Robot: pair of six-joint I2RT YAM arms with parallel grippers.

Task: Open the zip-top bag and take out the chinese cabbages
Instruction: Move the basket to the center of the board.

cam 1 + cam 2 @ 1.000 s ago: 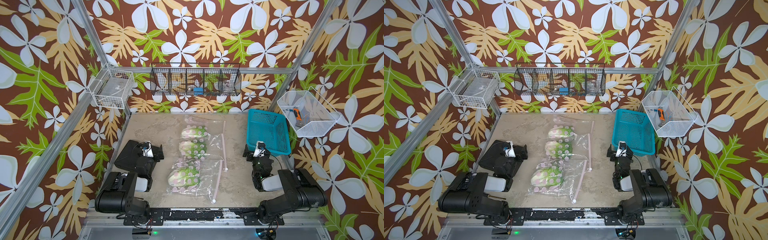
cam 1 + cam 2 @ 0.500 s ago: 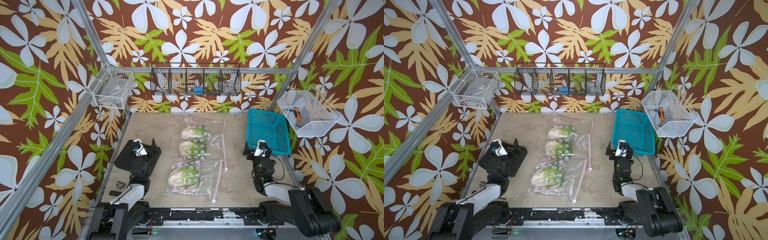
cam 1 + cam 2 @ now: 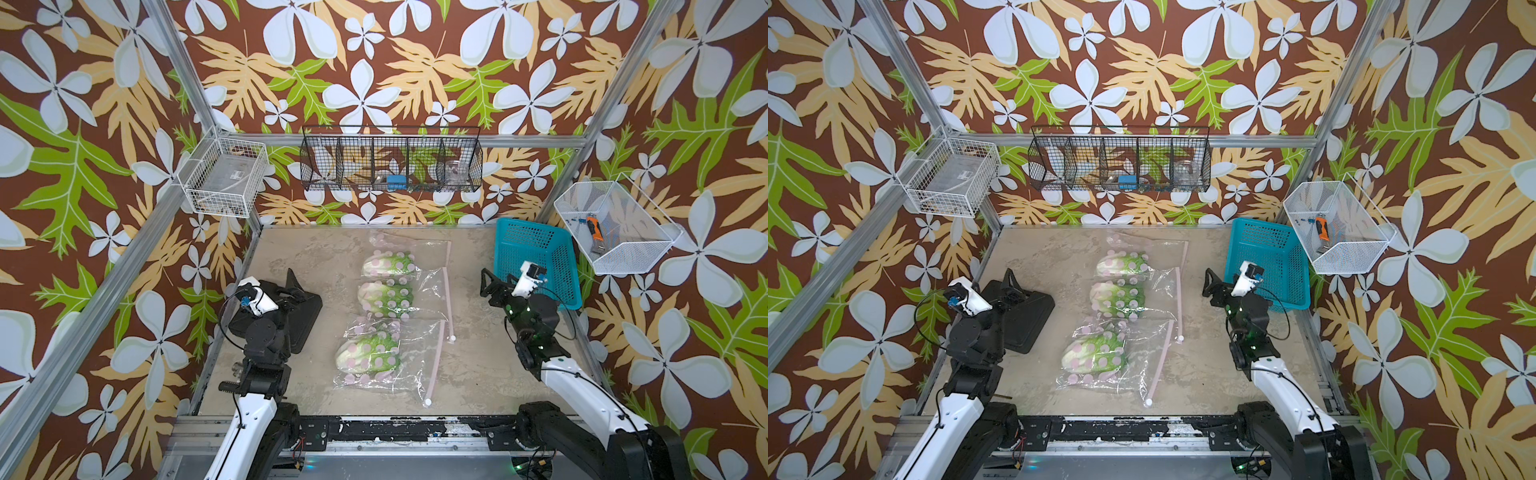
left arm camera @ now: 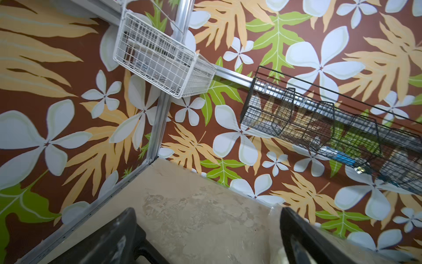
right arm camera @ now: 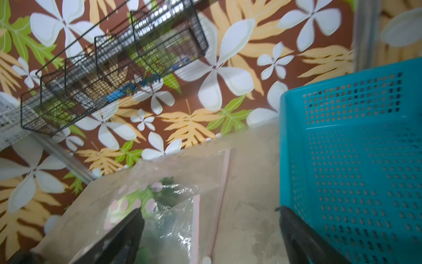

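Three cabbages [image 3: 386, 295] lie in a row on the bench [image 3: 316, 257], between the two claws and touched by neither. They sit inside clear, pink-dotted zip-top bags [image 3: 428, 282]. How many bags there are is hard to tell, but two pink zip strips [image 3: 450, 291] run along the edge nearer the right claw. The cabbages' white ends point toward the left claw and their green tops toward the right one.

The left claw [image 4: 206, 219] stands off to the side of the row. Its jaws are wide apart with only bare bench between them, and a corner of bag plastic shows by one finger. The right claw [image 5: 209, 211] is on the zip-strip side, jaws apart and empty, with the bags ahead of one finger. A blue basket [image 5: 342, 160] is just beside its other finger, on the side away from the cabbages. Beyond both claws, a black wire rack [image 3: 390, 164] hangs on the back wall.
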